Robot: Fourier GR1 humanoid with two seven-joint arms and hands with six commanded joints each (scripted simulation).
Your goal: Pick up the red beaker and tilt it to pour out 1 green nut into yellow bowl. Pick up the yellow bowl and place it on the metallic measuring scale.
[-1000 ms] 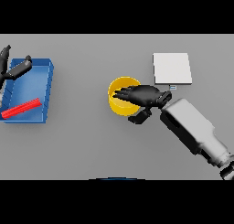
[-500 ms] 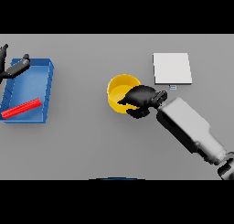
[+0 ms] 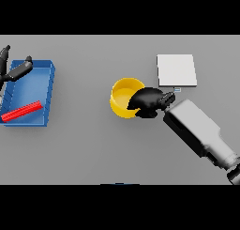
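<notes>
Table (image 3: 84,149): grey, plain, filling the frame.
Yellow bowl (image 3: 123,97): centre, resting on it.
Right hand (image 3: 149,101): fingers curled over the bowl's right rim, gripping.
Scale (image 3: 176,70): upper right, near the bowl, bare.
Progress: pouring seems over; lifting the bowl onto the scale remains.
Red beaker (image 3: 20,111): lying in blue tray (image 3: 44,83), left.
Left hand (image 3: 16,70): upper left, fingers relaxed, empty.

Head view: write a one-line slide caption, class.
Right hand grips the yellow bowl beside the scale.

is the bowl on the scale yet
No. The bowl sits on the grey table, apart from the scale to its upper right. The right hand is curled over its rim.
</notes>
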